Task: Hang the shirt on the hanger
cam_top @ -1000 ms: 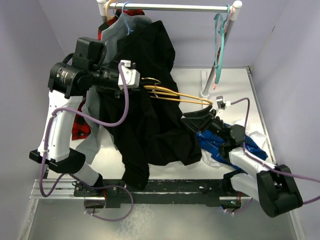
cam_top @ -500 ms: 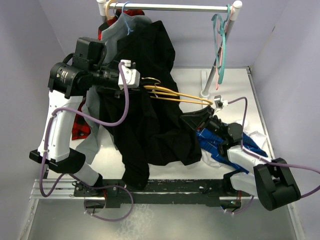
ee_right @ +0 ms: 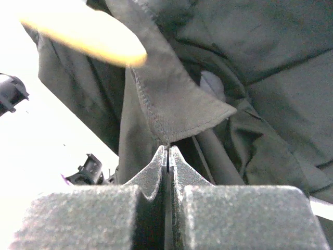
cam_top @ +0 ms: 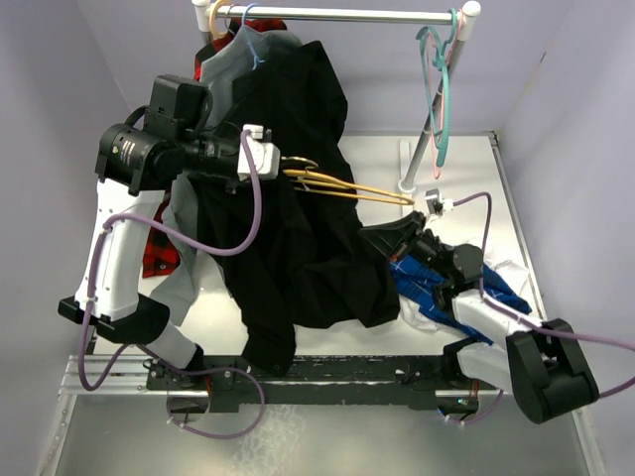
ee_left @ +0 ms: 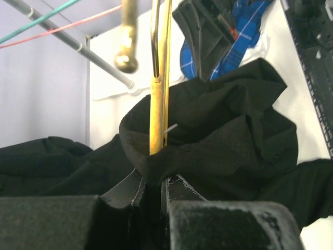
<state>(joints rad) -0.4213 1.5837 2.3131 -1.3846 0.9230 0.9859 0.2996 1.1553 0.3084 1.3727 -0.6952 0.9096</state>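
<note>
The fingers (ee_right: 150, 174) of the right gripper (ee_right: 167, 152) are pressed flat together, pinching a stitched corner of the shirt (ee_right: 177, 112). Across from it, the left gripper (ee_left: 154, 183) is clamped on the shirt beside the hanger (ee_left: 156, 114), with black cloth bunched against its fingers. From above, the hanger sticks out sideways in the air, its far end bare. The shirt drapes down from it onto the table (cam_top: 456, 169), next to a blue-checked shirt (cam_top: 427, 283).
</note>
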